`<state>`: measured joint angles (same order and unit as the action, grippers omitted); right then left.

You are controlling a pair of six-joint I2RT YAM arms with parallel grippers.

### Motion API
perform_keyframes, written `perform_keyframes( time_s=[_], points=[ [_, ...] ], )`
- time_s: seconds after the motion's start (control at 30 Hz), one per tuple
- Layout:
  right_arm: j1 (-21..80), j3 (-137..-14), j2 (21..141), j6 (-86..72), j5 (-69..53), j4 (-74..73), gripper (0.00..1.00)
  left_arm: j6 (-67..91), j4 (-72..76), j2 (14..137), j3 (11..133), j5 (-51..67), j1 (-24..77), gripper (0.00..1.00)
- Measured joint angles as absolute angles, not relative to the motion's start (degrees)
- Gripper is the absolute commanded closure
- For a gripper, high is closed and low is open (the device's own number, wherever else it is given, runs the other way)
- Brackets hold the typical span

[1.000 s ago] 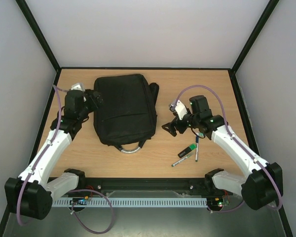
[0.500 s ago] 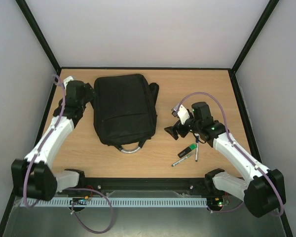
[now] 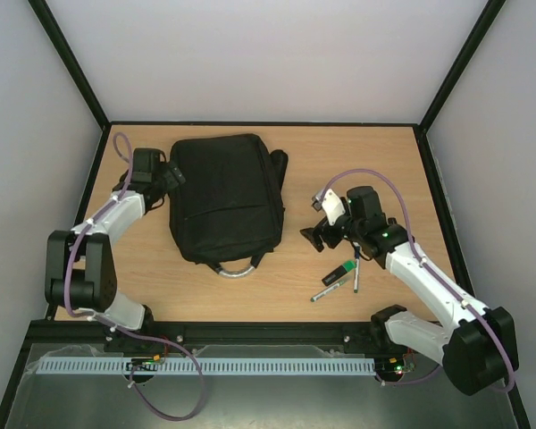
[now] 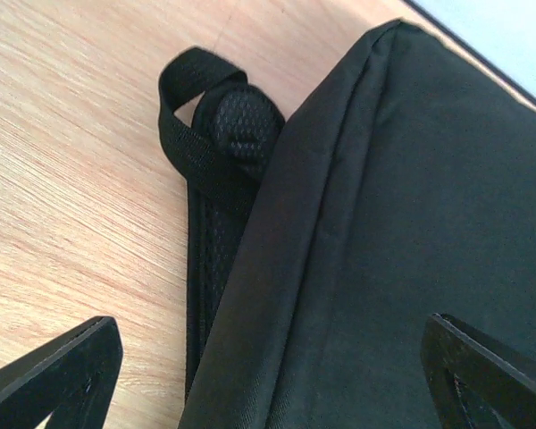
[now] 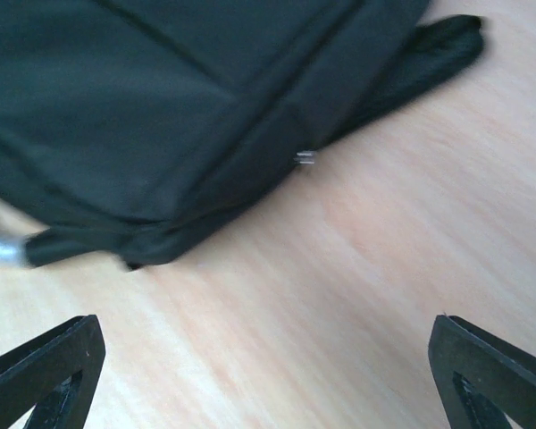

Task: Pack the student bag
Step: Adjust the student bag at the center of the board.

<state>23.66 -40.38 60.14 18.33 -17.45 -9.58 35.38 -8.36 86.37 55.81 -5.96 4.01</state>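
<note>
Bag [image 3: 225,197] lies flat on the tabletop [image 3: 366,161], left of the middle, with its grey handle [image 3: 235,271] toward the arms. From where I stand it looks closed up, though I cannot make out the zip line for certain. At its far left corner the left fingers [image 3: 171,175] are spread wide and hold nothing. The wrist view shows 1 finger over bare wood and the other over black fabric, so they straddle the bag's left edge, with a strap [image 4: 196,134] looped out just beside it. Whether they touch the cloth I cannot tell. Off the bag's right side, near its lower corner but apart from it, the right fingers [image 3: 311,237] are also fully spread and empty. They point at the bag, where a small metal zip pull [image 5: 305,158] glints on the side seam. Further right, 3 pens [image 3: 342,271] lie loose just beside that arm.

My worry is the left side: closing here, those fingers could pinch the strap or a fold of soft fabric and drag the whole bag. On the right the pull is tiny, so a slightly off approach would only nudge the bag, and a low swing of the forearm might scatter the pens.
</note>
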Motion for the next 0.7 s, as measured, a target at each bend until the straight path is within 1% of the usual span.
perform_keyframes(
  time_s=[0.2,0.47,0.7],
  points=[
    [23.5,-39.3,59.4,14.5,-4.8,-4.5,0.0,36.8,-6.9,91.1,55.8,-0.8,2.7,0.09],
    [23.4,-39.3,60.9,12.8,1.3,-3.4,0.0,37.9,-2.1,91.5,51.4,3.4,5.9,0.12],
    [23.4,-39.3,61.5,13.0,2.1,-3.4,0.0,39.0,2.4,88.6,45.3,2.9,9.6,0.13]
  ],
)
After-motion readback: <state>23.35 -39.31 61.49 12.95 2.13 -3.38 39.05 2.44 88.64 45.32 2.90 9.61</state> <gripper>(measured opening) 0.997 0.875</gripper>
